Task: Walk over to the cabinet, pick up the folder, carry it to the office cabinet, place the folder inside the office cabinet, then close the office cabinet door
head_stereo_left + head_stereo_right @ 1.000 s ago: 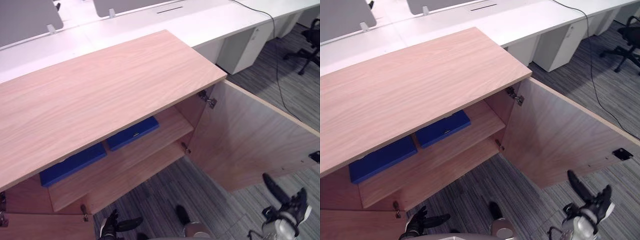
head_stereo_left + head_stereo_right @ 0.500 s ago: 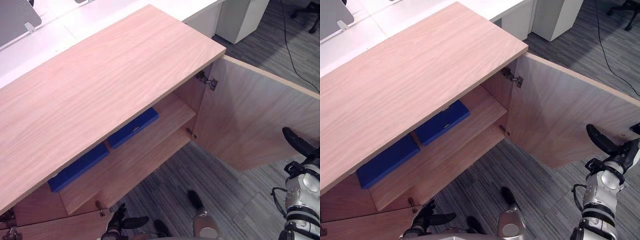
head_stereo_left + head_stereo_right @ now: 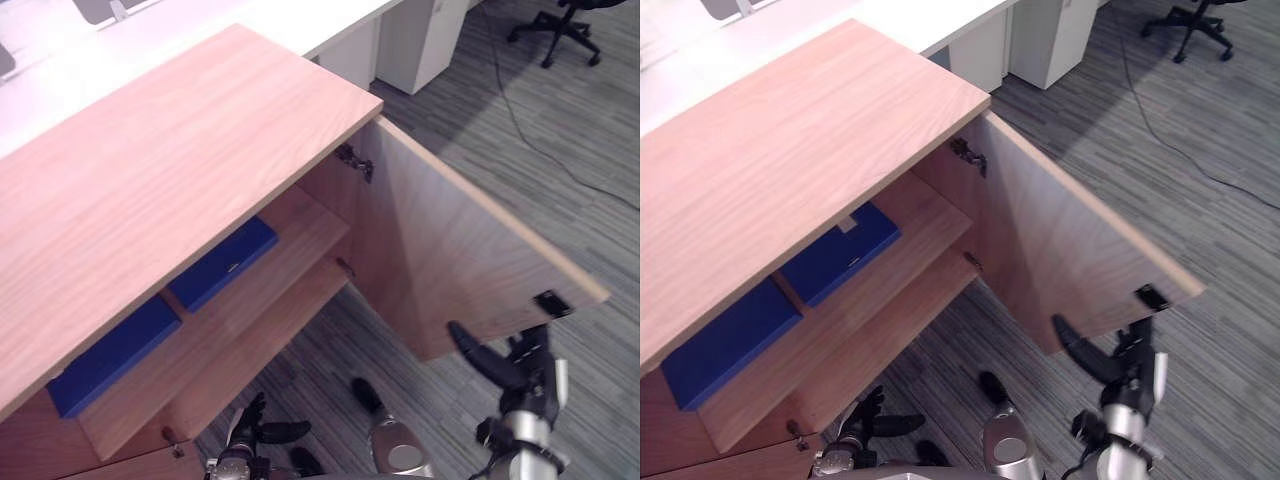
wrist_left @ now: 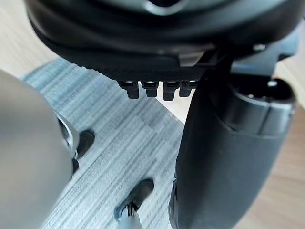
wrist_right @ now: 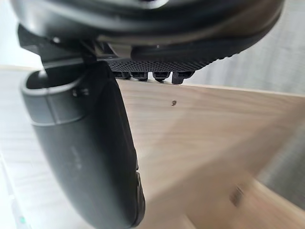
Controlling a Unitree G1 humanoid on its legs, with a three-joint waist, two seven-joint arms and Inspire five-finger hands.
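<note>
R hand [image 3: 515, 368], fingers slack & empty, hung by the free edge of the door [image 3: 440, 240]; a flat-palm push there looked best. L hand [image 3: 248, 430] idle, slack.

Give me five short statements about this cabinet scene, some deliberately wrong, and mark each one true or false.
1. The cabinet's right door stands open. True.
2. Two blue folders lie on the shelf inside. True.
3. The right hand is carrying a folder. False: it holds nothing and is open, close to the door's free lower corner.
4. The left hand grips the door. False: it hangs low in front of the cabinet, open, well away from the door.
5. An office chair stands on the carpet beyond the cabinet. True.
</note>
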